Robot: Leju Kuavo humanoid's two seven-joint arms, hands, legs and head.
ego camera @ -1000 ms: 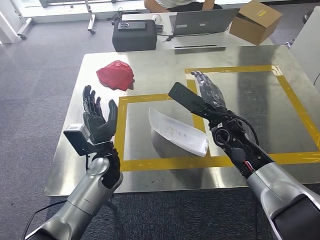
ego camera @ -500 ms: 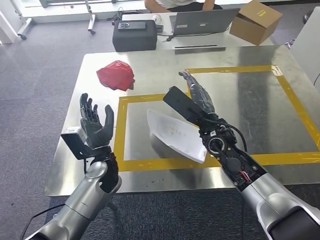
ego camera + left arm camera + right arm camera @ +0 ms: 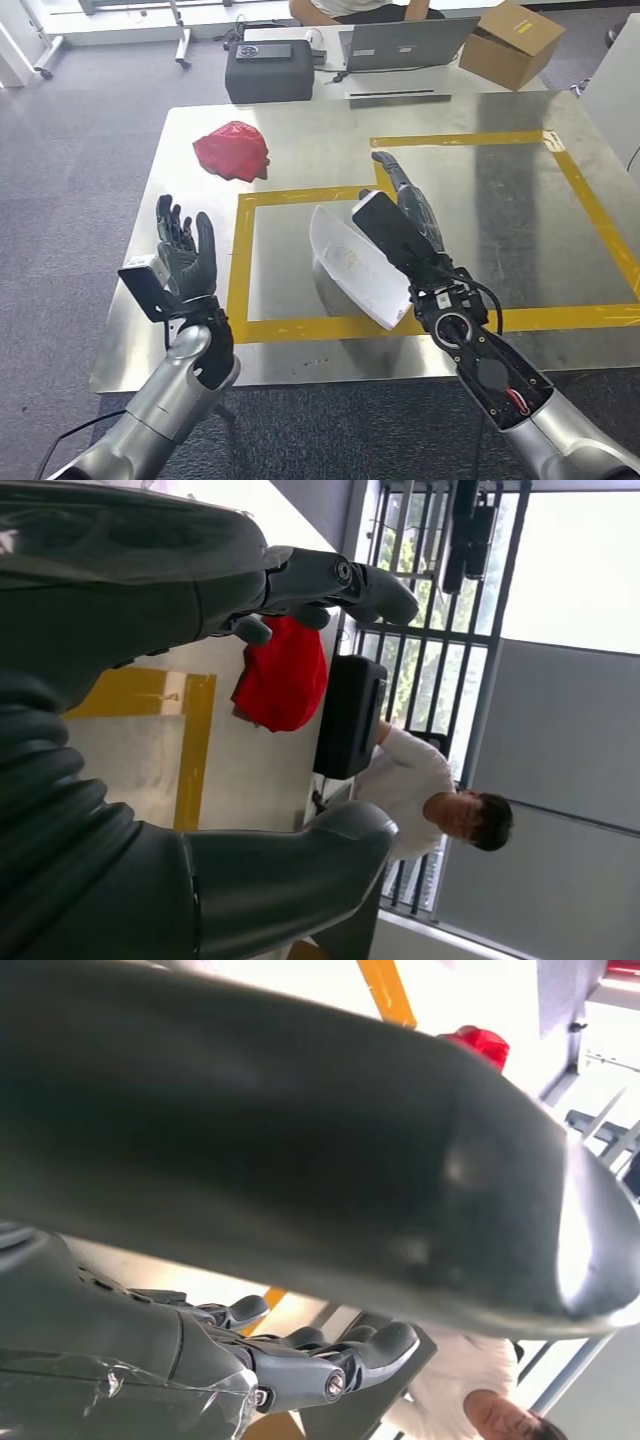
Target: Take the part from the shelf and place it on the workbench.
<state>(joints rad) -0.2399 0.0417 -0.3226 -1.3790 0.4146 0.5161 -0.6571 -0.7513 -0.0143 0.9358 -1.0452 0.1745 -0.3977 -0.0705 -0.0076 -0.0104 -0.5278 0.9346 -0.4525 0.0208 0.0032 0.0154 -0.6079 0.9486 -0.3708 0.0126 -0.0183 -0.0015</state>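
I am holding my left hand (image 3: 185, 255) up over the left edge of the surface (image 3: 302, 150), thumb to the right, fingers (image 3: 167, 222) apart and gripping nothing. Beyond it, a red cloth (image 3: 230, 150) is lying on the bare metal, outside the yellow tape (image 3: 243, 250). Inside the taped frame, the white part (image 3: 358, 268) is resting on the surface, its right end tucked under my right hand's black wrist plate. My right hand (image 3: 411, 205) is reaching flat above the tape just right of the part, fingers (image 3: 389, 165) stretched forward and holding nothing. At the far edge a black case (image 3: 269, 70), a laptop (image 3: 404, 42) and a cardboard box (image 3: 512, 40) are sitting, with a person (image 3: 423, 790) in white behind them.
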